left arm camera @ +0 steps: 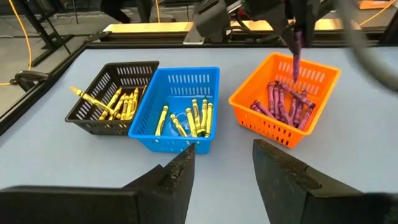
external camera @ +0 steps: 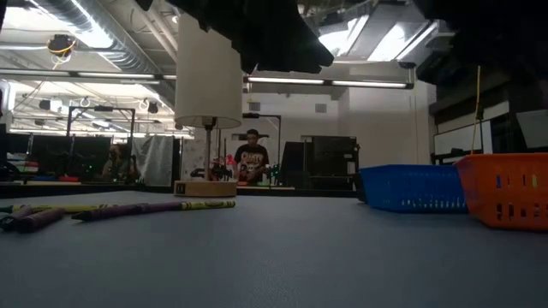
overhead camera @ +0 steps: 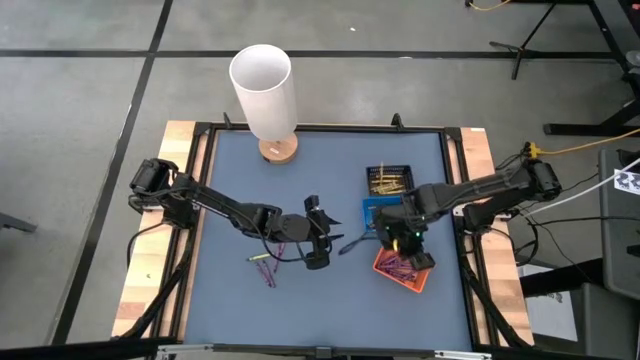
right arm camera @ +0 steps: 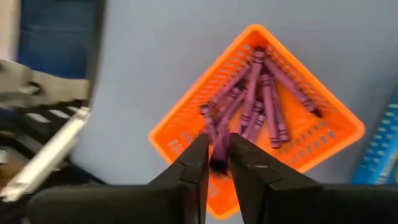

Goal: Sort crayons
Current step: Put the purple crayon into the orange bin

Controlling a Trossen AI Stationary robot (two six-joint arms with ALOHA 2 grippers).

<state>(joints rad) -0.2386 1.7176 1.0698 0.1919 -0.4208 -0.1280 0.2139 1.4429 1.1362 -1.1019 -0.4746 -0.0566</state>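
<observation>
Crayons (left arm camera: 283, 106) of purple fill the orange tray (left arm camera: 323, 74) at lower right of the high view, and yellow ones lie in the blue tray (left arm camera: 186, 78) and black tray (left arm camera: 134, 68). Above the orange tray the right gripper (right arm camera: 217, 163) pinches one purple crayon (right arm camera: 219, 152) between nearly closed jaws. At centre the left gripper (left arm camera: 224, 163) hovers, jaws open and empty. Loose crayons (overhead camera: 265, 268) lie on the bench (overhead camera: 330, 160) at lower left.

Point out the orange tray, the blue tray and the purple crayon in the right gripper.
orange tray (left arm camera: 264, 121), left wrist view, front wall.
blue tray (left arm camera: 171, 138), left wrist view, front wall.
purple crayon (right arm camera: 219, 148), right wrist view, shaft between the fingers.
</observation>
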